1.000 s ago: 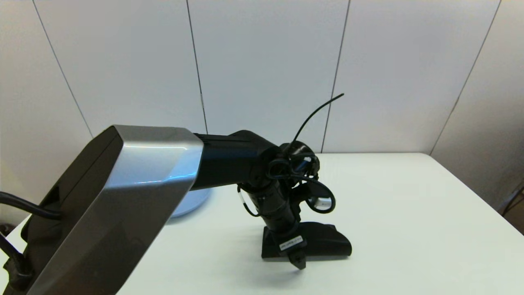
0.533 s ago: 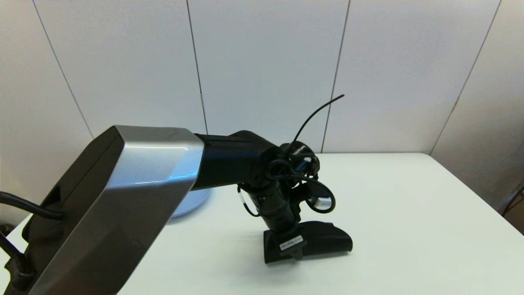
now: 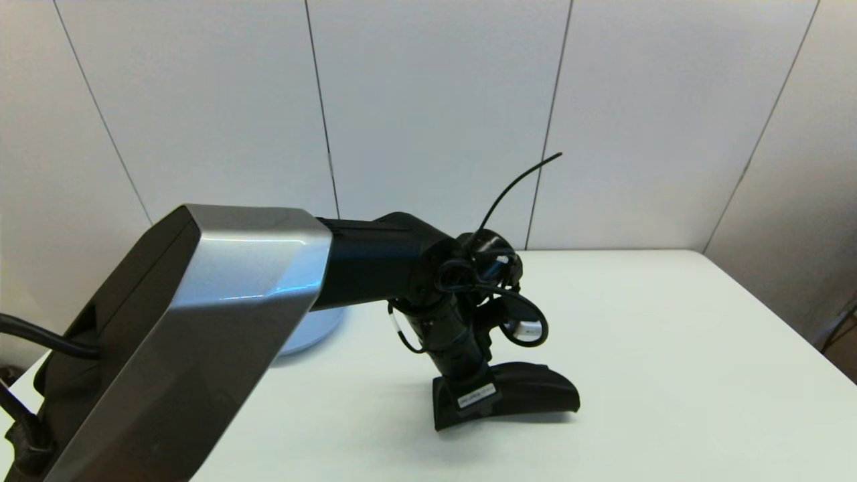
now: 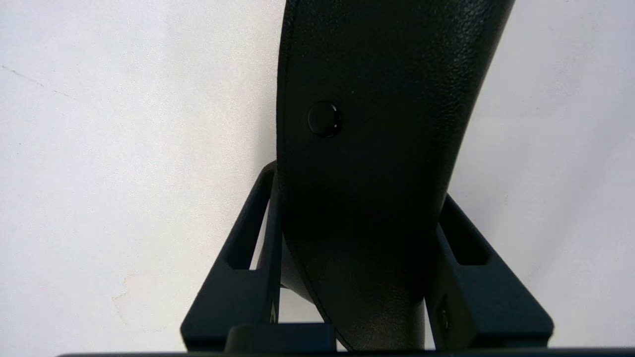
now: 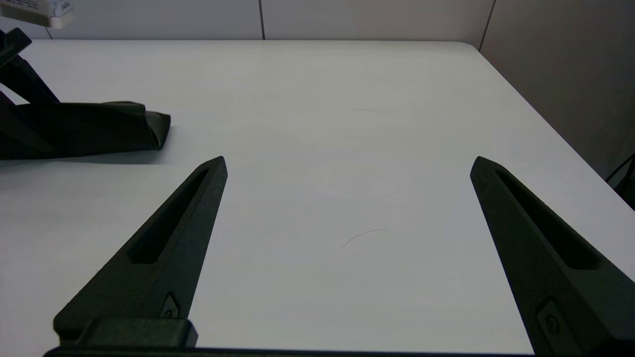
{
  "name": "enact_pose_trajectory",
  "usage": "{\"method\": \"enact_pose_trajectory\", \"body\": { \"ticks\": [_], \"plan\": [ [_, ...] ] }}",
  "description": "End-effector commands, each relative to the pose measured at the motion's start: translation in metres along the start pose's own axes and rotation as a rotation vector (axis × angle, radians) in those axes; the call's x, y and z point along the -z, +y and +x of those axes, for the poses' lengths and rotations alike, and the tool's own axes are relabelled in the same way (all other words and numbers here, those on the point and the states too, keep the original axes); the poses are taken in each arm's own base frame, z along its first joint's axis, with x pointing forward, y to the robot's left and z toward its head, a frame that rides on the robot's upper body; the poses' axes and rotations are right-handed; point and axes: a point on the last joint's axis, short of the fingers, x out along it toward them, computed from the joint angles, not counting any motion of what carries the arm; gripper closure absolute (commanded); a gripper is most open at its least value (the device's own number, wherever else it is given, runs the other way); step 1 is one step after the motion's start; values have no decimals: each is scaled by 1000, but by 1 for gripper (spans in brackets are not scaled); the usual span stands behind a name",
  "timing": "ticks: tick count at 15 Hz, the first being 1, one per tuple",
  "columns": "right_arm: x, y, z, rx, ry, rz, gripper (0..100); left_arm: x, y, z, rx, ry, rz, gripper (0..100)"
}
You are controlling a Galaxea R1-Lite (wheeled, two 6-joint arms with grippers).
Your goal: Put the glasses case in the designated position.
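- Glasses case (image 3: 529,395): matte black, long axis running across the table from the robot's left to its right, far end tipped slightly upward off the surface; small round snap visible on its face in the left wrist view (image 4: 377,148).
- Surface: white table (image 3: 669,348), plain and unmarked, with a faint hair-thin curved line in the right wrist view; pale panelled wall (image 3: 435,114) behind, split by thin dark seams.
- Light blue plate (image 3: 315,331): partly hidden behind the left arm, well apart from the case.
- Left gripper (image 4: 354,213): clenched on the glasses case, one finger (image 4: 248,248) pressed on each long side, near end of the case lodged deep between the jaws, most of its length reaching out past the fingertips.
- Right gripper (image 5: 347,163): low over bare table, jaws spread wide with nothing between them, the case's far end (image 5: 99,129) lying beyond its fingers, toward the robot's left.
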Motion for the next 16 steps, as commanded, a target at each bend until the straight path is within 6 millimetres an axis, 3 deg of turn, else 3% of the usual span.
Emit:
{"method": "enact_pose_trajectory", "body": {
  "ticks": [1, 6, 16],
  "plan": [
    [0, 0, 0, 0, 1, -1, 0, -1, -1, -9, -5, -13, 4, 100],
    [0, 0, 0, 0, -1, -1, 0, -3, -3, -31, -32, -59, 11, 100],
    [0, 0, 0, 0, -1, -1, 0, 1, -5, -98, -160, -161, -7, 100]
  ]
}}
